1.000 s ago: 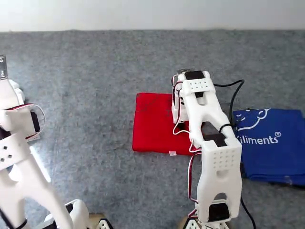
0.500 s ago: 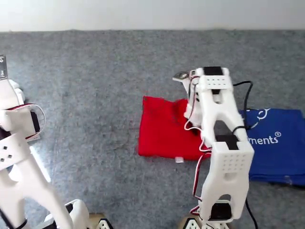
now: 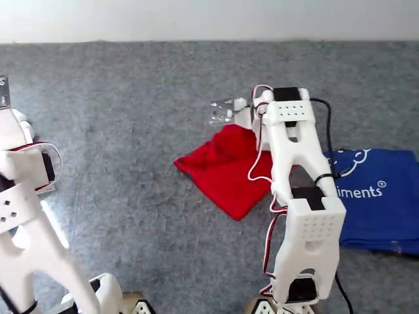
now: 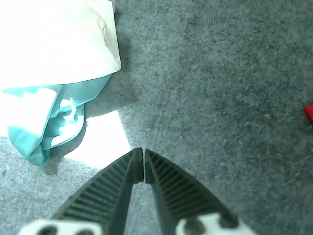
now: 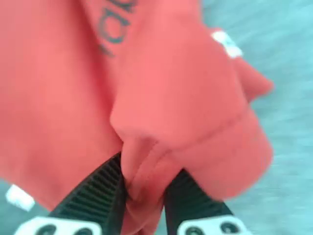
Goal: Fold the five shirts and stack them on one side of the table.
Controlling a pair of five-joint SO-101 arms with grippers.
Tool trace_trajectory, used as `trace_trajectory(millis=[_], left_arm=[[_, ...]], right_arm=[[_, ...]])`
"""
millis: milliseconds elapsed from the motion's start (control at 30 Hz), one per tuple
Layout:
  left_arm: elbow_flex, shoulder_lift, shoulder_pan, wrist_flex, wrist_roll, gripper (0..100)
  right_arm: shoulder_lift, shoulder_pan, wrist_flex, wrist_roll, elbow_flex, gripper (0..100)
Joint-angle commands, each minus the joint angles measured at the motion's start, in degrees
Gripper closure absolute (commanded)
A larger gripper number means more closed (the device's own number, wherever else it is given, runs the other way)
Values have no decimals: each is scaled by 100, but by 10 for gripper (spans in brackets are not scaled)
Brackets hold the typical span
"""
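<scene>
A red shirt (image 3: 226, 170) lies bunched in the middle of the grey table, one part pulled up off the surface under the right arm (image 3: 291, 157). In the right wrist view my right gripper (image 5: 144, 183) is shut on a fold of the red shirt (image 5: 161, 93), which hangs in front of it. My left gripper (image 4: 144, 166) is shut with nothing in it, hovering over bare grey table. The left arm (image 3: 23, 196) stands at the table's left edge. A folded blue shirt (image 3: 376, 196) lies flat to the right of the right arm.
A white shirt (image 4: 54, 39) and a teal shirt (image 4: 44, 122) lie crumpled together on the table beyond the left gripper. A bright patch of light (image 4: 100, 142) falls beside them. Cables run along the right arm (image 3: 324, 140). Open grey surface spreads across the back and centre left.
The right arm has swung and lifted the red shirt's edge. The shirt went from a flat rectangle to a bunched, tilted shape dragged toward the left. The left arm stayed still.
</scene>
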Motion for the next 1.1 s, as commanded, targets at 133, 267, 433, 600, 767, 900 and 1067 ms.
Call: trace_trajectory(millis=[133, 267, 433, 600, 767, 900, 1067], left_arm=[[-22, -132, -18, 62, -53, 987], [-22, -88, -18, 62, -53, 987], [268, -79, -9, 53, -53, 987], [374, -123, -9, 53, -53, 987], [374, -123, -18, 53, -53, 987], [400, -97, -18, 53, -53, 987], [400, -88, -18, 53, -53, 987]], right_arm=[[-189, -127, -576, -88, -220, 931], [-268, -4, -593, -1776, -659, 827], [-435, -48, -330, -4659, -1160, 734], [-620, -145, 382, -6804, -1354, 716], [-778, -409, 1103, -8897, -1354, 715], [-787, -752, 1754, -10084, -1354, 714], [-725, -1165, 2325, -11367, -1319, 698]])
